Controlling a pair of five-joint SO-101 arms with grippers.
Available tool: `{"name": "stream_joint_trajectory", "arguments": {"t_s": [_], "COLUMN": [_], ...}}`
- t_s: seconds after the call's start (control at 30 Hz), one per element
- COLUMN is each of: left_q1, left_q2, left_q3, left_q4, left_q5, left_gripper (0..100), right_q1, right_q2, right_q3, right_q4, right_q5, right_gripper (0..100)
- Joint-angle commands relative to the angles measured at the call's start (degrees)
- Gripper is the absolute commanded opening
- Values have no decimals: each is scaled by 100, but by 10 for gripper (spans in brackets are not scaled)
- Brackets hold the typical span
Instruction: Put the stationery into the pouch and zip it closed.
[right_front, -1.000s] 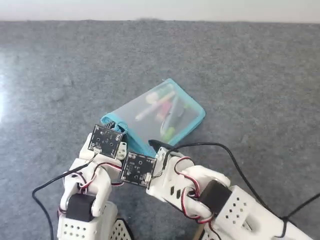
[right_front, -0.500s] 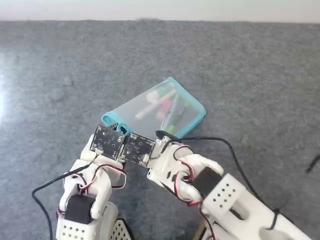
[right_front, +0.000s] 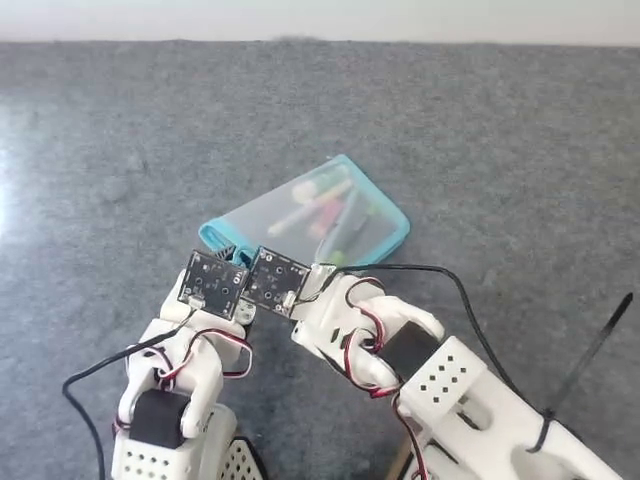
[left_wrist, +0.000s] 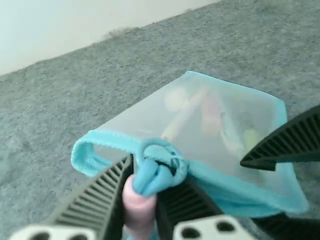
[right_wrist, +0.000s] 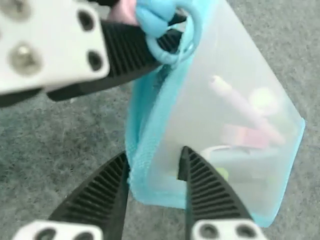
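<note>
Pouch (right_front: 310, 222) of clear film with teal trim is held with its near edge up off the grey desk (right_front: 120, 150), just ahead of both arms. The stationery (right_front: 328, 212) is inside it (pens in pink, green and a dark one among them, seen through the film). The left claw (left_wrist: 150, 182) is clamped on the teal loop (left_wrist: 159, 167) bunched at the pouch's near corner. Something pale pink (left_wrist: 137, 202) is pinched in there with it, possibly a pull tab, though the close view is too soft to tell. The right claw (right_wrist: 154, 161) sits right beside the left one. It is narrowly parted and straddles the pouch's teal edge: one finger lies over the clear face and the other is outside the trim, over the desk. From the high view the two wrists are nearly touching above that corner, and the far end of the pouch points away from them toward the wall.
</note>
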Motion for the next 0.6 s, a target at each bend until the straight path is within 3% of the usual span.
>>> {"name": "stream_joint_trajectory", "arguments": {"t_s": [0.0,0.27,0.57], "left_q1": [88,44,35], "left_q2": [26,18,9], "left_q3": [-295,-286,-286], "left_q4": [26,26,18], "left_q5": [79,79,62], "left_gripper": [10,10,11], "right_q1": [180,251,-426], "right_q2": [268,356,-1631], "right_q3": [-563,-651,-448], "right_q4": [-127,426,2105], "right_q5": [35,273,651], "right_gripper": [5,7,7]}}
